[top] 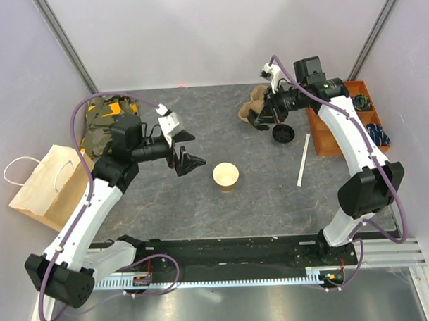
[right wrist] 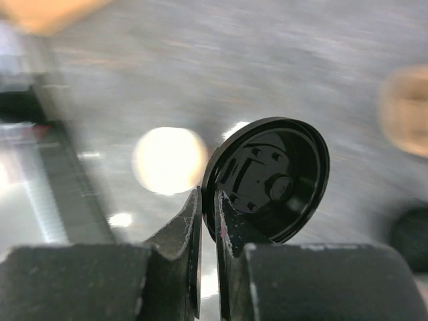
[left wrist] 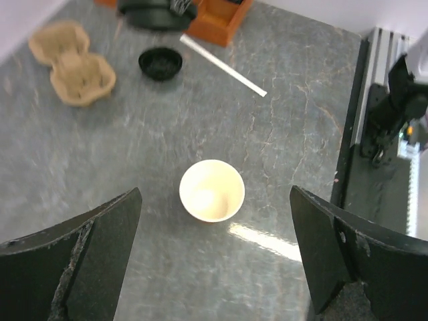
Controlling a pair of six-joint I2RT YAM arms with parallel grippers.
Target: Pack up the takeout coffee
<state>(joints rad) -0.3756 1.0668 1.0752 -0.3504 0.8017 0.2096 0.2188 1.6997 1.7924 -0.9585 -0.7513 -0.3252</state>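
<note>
The tan paper cup (top: 225, 176) stands upright and open on the grey table, with no lid on it; it also shows in the left wrist view (left wrist: 211, 190) and as a blurred bright disc in the right wrist view (right wrist: 169, 160). My left gripper (top: 187, 161) is open and empty just left of the cup, jaws wide apart (left wrist: 214, 247). My right gripper (top: 277, 126) is shut on the rim of the round black lid (top: 283, 133), held on edge above the table at the back right (right wrist: 271, 177). The lid also shows in the left wrist view (left wrist: 160, 63).
A tan pulp two-cup carrier (top: 257, 103) lies behind the right gripper. An orange tray (top: 325, 132) stands at the right edge, a white straw (top: 303, 159) beside it. A brown paper bag with white handles (top: 50, 186) lies at the left, a camouflage cloth (top: 104, 121) behind it.
</note>
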